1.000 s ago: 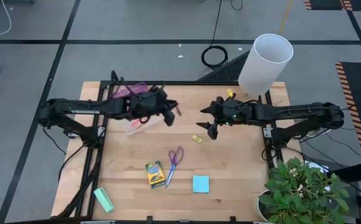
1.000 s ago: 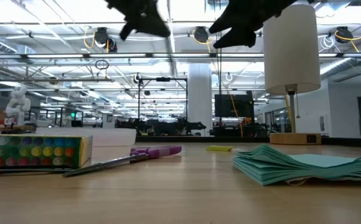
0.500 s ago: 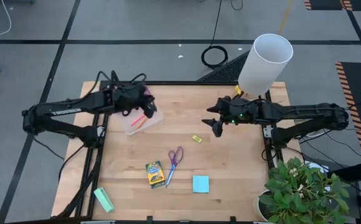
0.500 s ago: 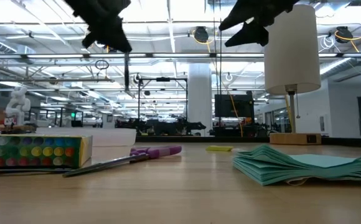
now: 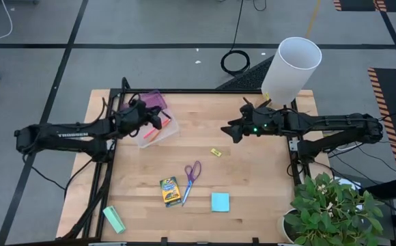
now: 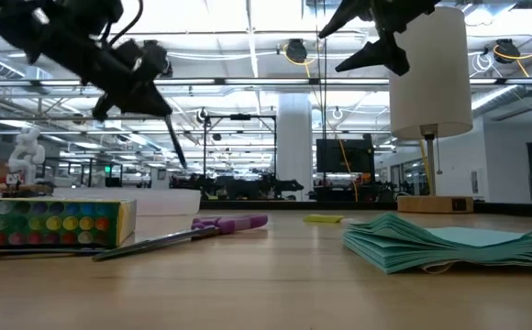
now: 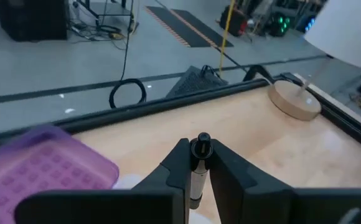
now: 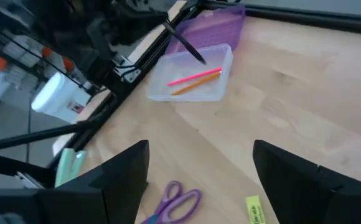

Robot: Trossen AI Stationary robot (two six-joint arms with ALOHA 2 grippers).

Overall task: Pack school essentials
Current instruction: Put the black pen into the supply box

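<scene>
- Our left gripper is clamped on a black pen, held above the clear pencil box at the far left of the table; the right wrist view shows the pen slanting down toward the box.
- A pink pen and an orange pen already lie inside the box, so we judge this step is dropping the black one in beside them.
- To do it well, we should bring the pen's tip low over the box's middle, lay it along the box's length, then release so it does not bounce out.
- Our right gripper hangs empty with fingers spread, well apart from the left, above the far middle.
- Left to pack: purple scissors, crayon box, cyan pad, all on the near half, and the small yellow piece about mid-table.
- The purple lid lies just beyond the box by the far left edge, so we have little room there; the centre is open.
- The white lamp crowds the right arm's far side.
</scene>
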